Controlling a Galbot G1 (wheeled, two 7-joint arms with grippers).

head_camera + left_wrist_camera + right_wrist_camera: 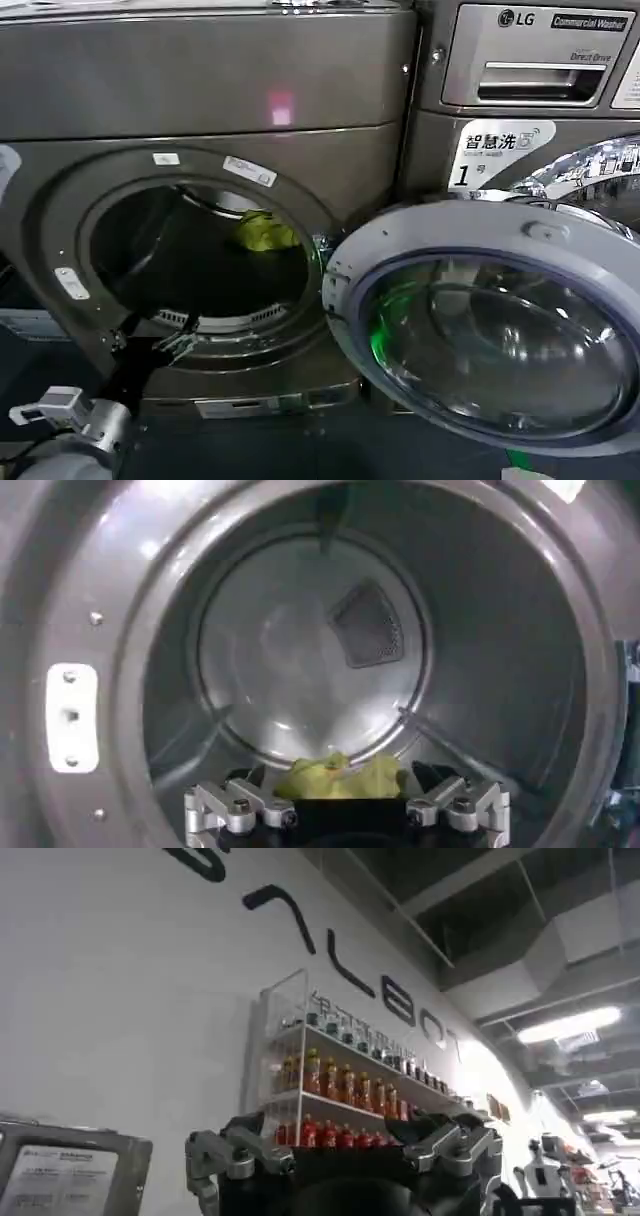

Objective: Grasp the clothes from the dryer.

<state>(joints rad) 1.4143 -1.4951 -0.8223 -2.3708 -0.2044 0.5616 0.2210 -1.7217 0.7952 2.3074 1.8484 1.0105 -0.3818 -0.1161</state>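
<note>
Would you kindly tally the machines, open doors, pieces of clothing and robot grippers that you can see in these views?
Machines: 2, the dryer and the LG machine
Open doors: 1, the round door
Clothes: 1 yellow-green bunch
Grippers: 2, left gripper, right gripper
Total: 6
</note>
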